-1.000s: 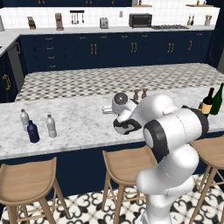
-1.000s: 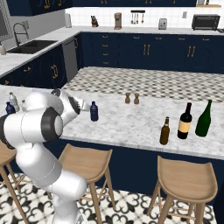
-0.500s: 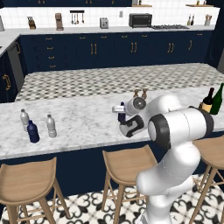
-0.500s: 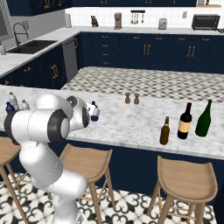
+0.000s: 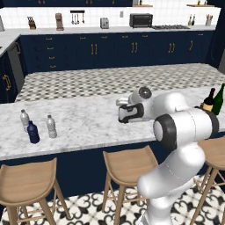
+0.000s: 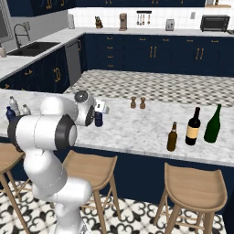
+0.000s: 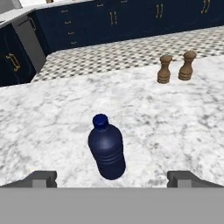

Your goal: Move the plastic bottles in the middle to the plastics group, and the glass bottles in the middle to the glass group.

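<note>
A dark navy plastic bottle point(image 7: 106, 148) stands upright on the marble counter, just ahead of my gripper point(image 7: 113, 178) and centred between its widely spread fingertips point(image 7: 41, 177). The gripper is open and holds nothing. In the right base view the same navy bottle point(image 6: 98, 119) stands right next to my hand point(image 6: 93, 112). Far left on the counter stand three small bottles: two clear ones point(image 5: 24, 119) point(image 5: 51, 126) and a navy one point(image 5: 32, 132). The slim amber bottle point(image 6: 172, 137) stands beside the dark labelled wine bottle point(image 6: 194, 127) and the green one point(image 6: 213, 124).
Two brown pepper mills point(image 7: 164, 69) point(image 7: 188, 65) stand on the counter beyond the navy bottle. Wooden stools point(image 5: 127, 163) line the counter's near side. Open marble point(image 5: 83, 118) lies between my hand and the small bottles at the left.
My arm has swung right and the hand has turned and settled facing the navy bottle. The navy bottle has stayed where it was.
</note>
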